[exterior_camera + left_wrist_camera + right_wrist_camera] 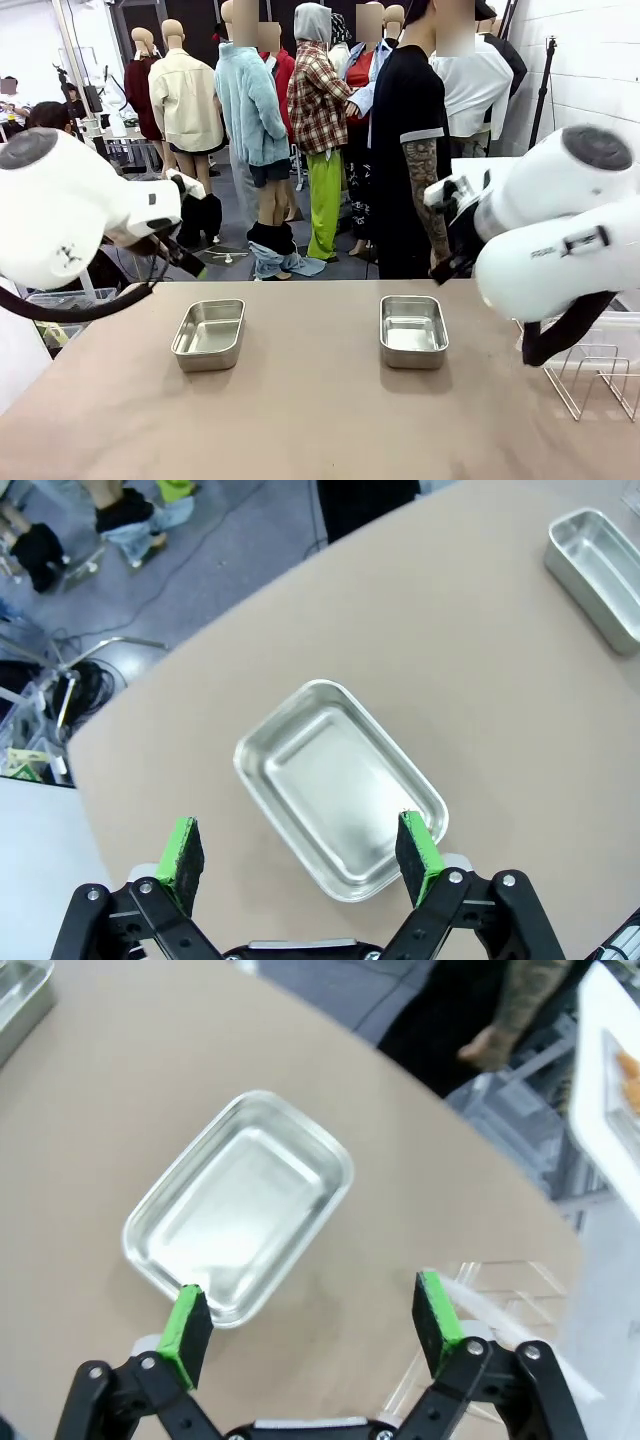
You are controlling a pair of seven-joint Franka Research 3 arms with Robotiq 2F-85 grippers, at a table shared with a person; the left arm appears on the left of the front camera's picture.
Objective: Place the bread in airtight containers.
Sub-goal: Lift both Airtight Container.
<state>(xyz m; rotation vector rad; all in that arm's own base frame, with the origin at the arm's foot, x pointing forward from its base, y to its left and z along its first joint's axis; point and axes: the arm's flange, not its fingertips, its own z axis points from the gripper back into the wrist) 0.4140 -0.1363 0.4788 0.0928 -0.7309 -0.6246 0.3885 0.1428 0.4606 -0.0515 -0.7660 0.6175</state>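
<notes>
Two empty stainless-steel airtight containers stand on the brown table, one at the left (pixel 208 335) and one at the right (pixel 412 331). My left gripper (pixel 300 848) hangs open above the left container (pixel 340 790), whose near end lies between the green pads. Above the table, my right gripper (pixel 312 1322) is open just off the right container (pixel 240 1205), beside its near corner. An orange-tan sliver that looks like the bread (pixel 628 1068) lies on a white surface off the table, at the picture's right edge.
A person in a black shirt (pixel 405 120) stands at the far side, one hand (pixel 488 1048) hanging beyond the table edge. A wire rack (pixel 590 378) stands at the table's right side. Both white arms (pixel 70 205) are raised at the sides.
</notes>
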